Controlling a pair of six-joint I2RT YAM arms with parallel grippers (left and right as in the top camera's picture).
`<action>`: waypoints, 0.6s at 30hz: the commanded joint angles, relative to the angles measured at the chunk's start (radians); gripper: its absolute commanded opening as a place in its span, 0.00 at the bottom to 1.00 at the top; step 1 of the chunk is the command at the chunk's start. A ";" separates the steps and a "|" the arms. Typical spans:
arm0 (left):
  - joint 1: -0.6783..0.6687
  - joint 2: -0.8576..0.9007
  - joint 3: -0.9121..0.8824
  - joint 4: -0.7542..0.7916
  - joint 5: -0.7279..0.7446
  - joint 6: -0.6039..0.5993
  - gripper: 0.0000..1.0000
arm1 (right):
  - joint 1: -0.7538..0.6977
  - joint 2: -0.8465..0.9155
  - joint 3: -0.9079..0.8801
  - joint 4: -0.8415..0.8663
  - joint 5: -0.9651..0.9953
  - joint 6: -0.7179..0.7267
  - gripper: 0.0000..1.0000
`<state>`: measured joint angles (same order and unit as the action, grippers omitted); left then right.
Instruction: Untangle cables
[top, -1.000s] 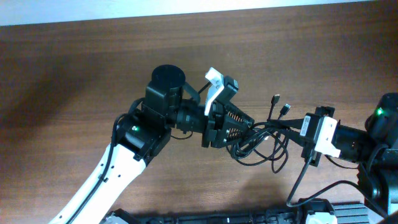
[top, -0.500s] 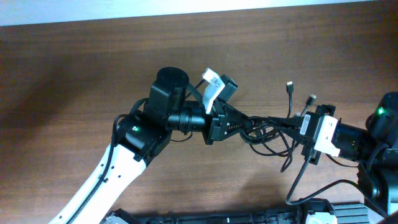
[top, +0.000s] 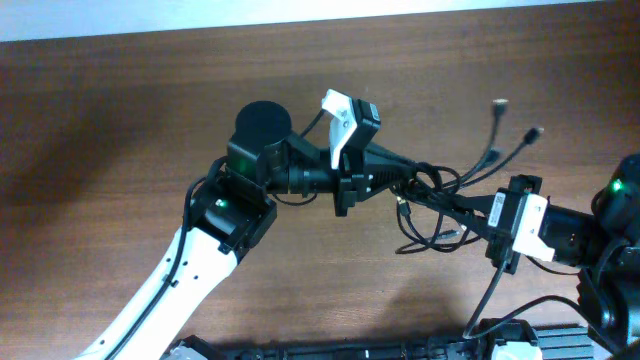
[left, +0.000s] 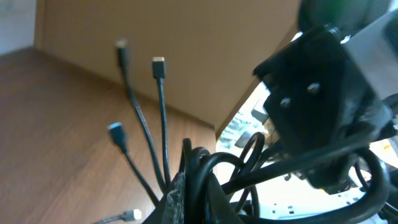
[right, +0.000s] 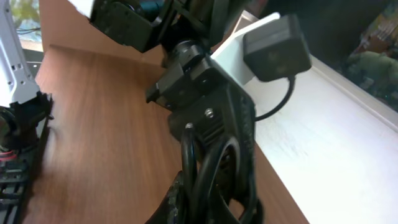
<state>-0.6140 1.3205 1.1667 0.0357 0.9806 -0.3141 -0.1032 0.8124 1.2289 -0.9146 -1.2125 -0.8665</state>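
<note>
Thin black knotted cables (top: 436, 200): strung 9-to-3 o'clock between left claw (top: 402, 183) and right claw (top: 463, 207), both pinching them; equally near.

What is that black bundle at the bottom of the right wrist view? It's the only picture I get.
Observer: Cables. Overhead shows them strung between the left claw and the right claw, both shut on the bunch.
Visitor: Do they have ends?
Observer: Yes. The left wrist view shows four small plugs fanning out from the bunch.
Visitor: Is any of it slack?
Observer: Overhead, a loose loop spreads out beside the bunch.
</note>
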 joint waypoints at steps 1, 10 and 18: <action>-0.005 -0.006 0.012 0.042 0.074 -0.010 0.00 | -0.002 0.003 0.010 -0.013 -0.007 0.011 0.04; -0.005 -0.007 0.012 0.071 0.114 -0.010 0.05 | -0.002 0.003 0.010 -0.013 -0.007 0.011 0.04; -0.005 -0.007 0.012 0.102 0.164 -0.010 0.06 | -0.002 0.003 0.010 -0.013 -0.007 0.011 0.04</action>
<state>-0.6109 1.3205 1.1667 0.1184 1.0702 -0.3141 -0.1032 0.8101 1.2289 -0.9199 -1.2400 -0.8665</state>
